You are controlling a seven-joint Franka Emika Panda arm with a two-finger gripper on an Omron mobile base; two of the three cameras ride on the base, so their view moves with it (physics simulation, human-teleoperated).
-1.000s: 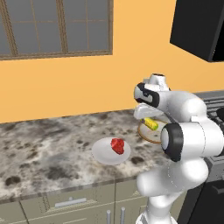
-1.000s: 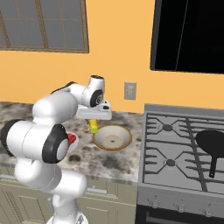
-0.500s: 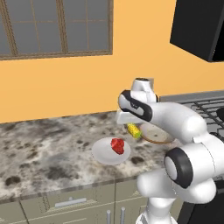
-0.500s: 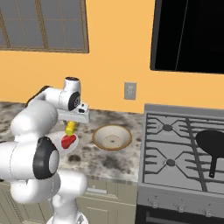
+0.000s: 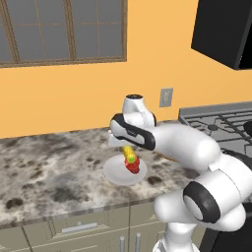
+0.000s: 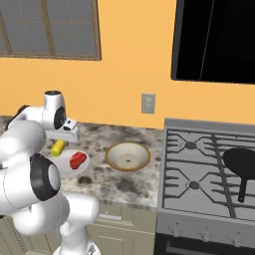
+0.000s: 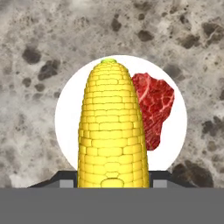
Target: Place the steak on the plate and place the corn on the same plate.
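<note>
The gripper point(image 7: 113, 180) held the corn point(image 7: 113, 131) clamped between its fingers (green end pointing down), hanging above the plate point(image 7: 68, 131) on the speckled bench point(image 5: 49, 167). The steak point(image 7: 153, 107) lay on that plate, beside the cob.

In the hand view the corn point(image 7: 113, 129) covers the left part of the steak point(image 7: 154, 108) and the middle of the plate point(image 7: 70, 118). The cob's lower end is cut off. In the left base view the arm hides the bowl almost fully.
</note>
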